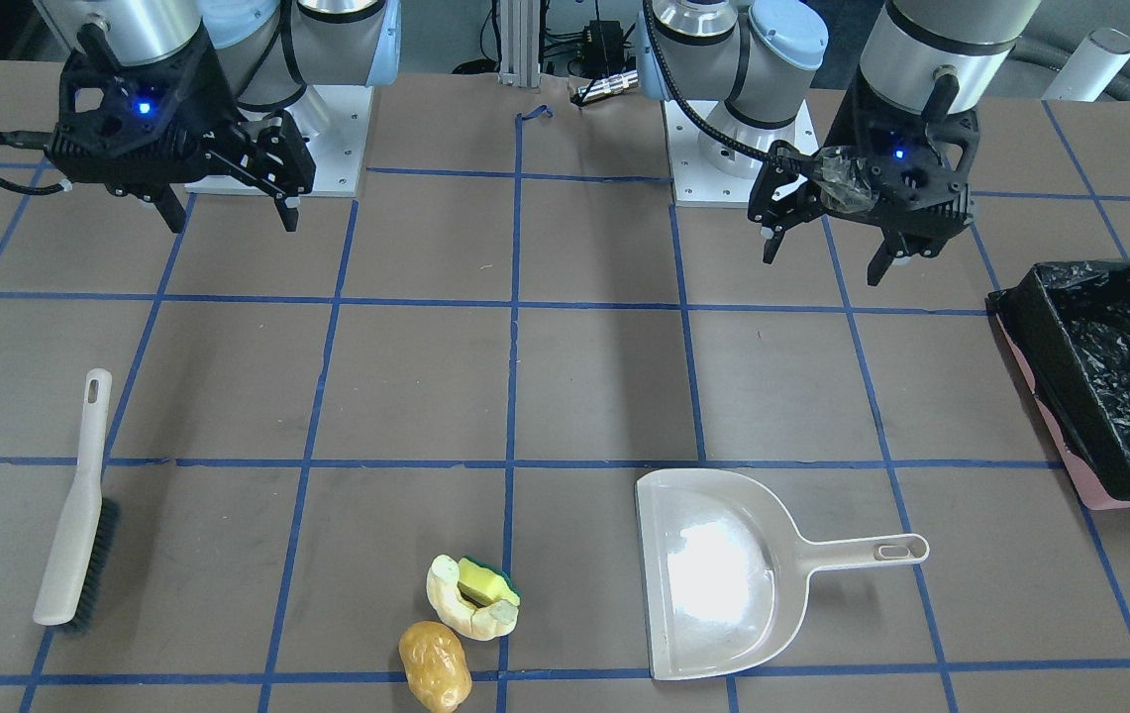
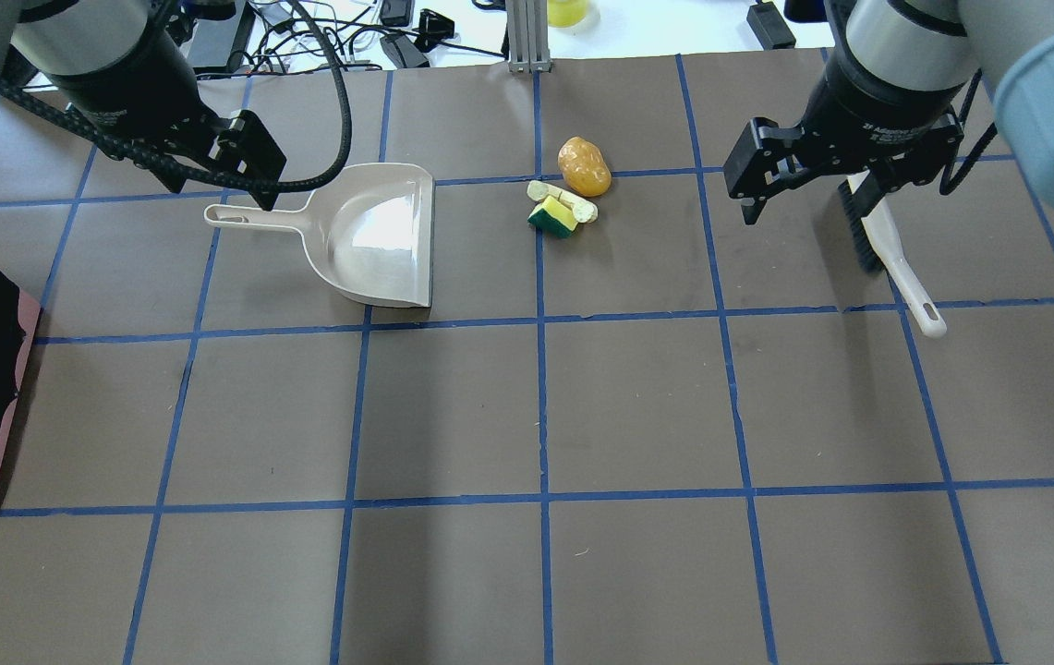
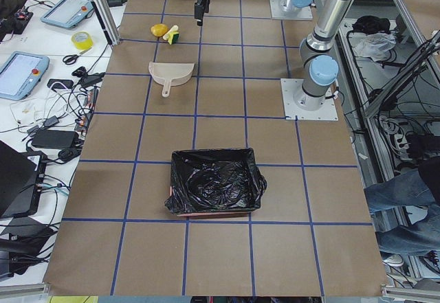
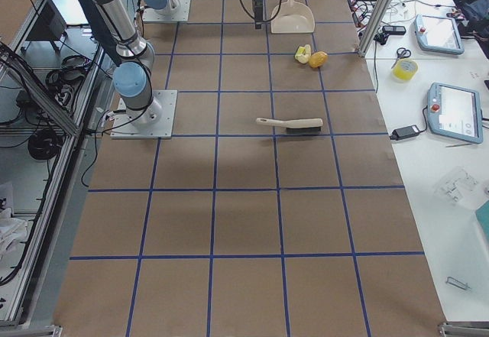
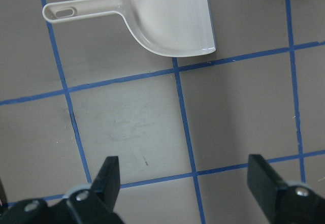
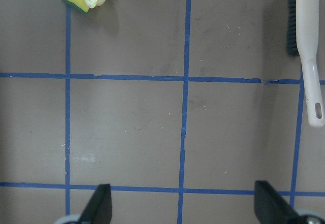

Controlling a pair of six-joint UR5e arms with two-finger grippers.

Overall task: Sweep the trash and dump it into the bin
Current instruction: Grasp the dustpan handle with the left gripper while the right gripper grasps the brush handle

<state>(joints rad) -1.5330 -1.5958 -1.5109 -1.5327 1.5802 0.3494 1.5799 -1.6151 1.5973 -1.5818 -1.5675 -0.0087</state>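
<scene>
Trash (image 1: 473, 597) near open edge of dustpan (image 1: 723, 579)

table (image 1: 604, 386): brown, blue tape grid | carries: brush (image 1: 79, 500), dustpan (image 1: 723, 574), three trash pieces (image 1: 470, 594), bin (image 1: 1030, 347)

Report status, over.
Left end effector open, right end effector open, both empty. Trash unswept between brush and dustpan. Nothing blocking bin.

Front and overhead views opposed above the shared dustpan (image 1: 723, 574); side views lengthwise; wrist cameras close, downward.
</scene>
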